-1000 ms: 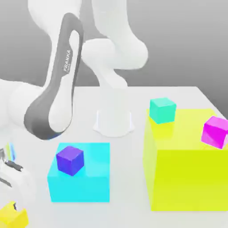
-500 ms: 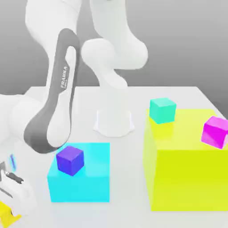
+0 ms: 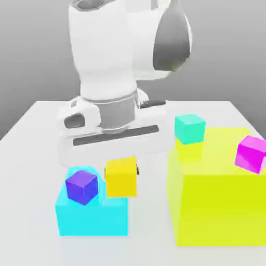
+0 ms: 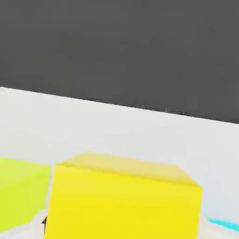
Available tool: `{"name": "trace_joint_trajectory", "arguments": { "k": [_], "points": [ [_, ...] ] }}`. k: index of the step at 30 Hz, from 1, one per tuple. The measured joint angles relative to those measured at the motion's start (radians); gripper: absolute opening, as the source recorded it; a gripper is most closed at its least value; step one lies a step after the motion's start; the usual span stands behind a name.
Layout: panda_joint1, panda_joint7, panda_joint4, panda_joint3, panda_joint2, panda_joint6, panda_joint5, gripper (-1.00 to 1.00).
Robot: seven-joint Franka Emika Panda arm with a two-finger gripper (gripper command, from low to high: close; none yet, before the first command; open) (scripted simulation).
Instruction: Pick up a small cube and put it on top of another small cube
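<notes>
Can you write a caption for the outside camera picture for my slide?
Robot gripper carries small yellow cube above cyan block, beside purple cube.

Large yellow-green block (image 3: 218,202) beside cyan block (image 3: 93,218).

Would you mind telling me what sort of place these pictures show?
Most likely a simulated tabletop for robot stacking practice: a plain white table, flat-coloured blocks such as the cyan block and purple cube, and a white robot arm carrying a yellow cube.
</notes>
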Motion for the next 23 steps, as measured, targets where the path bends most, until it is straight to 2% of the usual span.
{"name": "trace_joint_trajectory", "arguments": {
  "k": [15,19,20,23],
  "points": [
    [0.256,-0.322,-0.208,0.155,-0.544,-0.321,-0.04,-1.0],
    [0.272,-0.343,-0.317,0.174,-0.537,-0.204,-0.033,-1.0],
    [0.273,-0.345,-0.341,0.177,-0.529,-0.172,-0.03,1.0],
    [0.273,-0.345,-0.341,0.177,-0.529,-0.172,-0.03,1.0]
  ]
}}
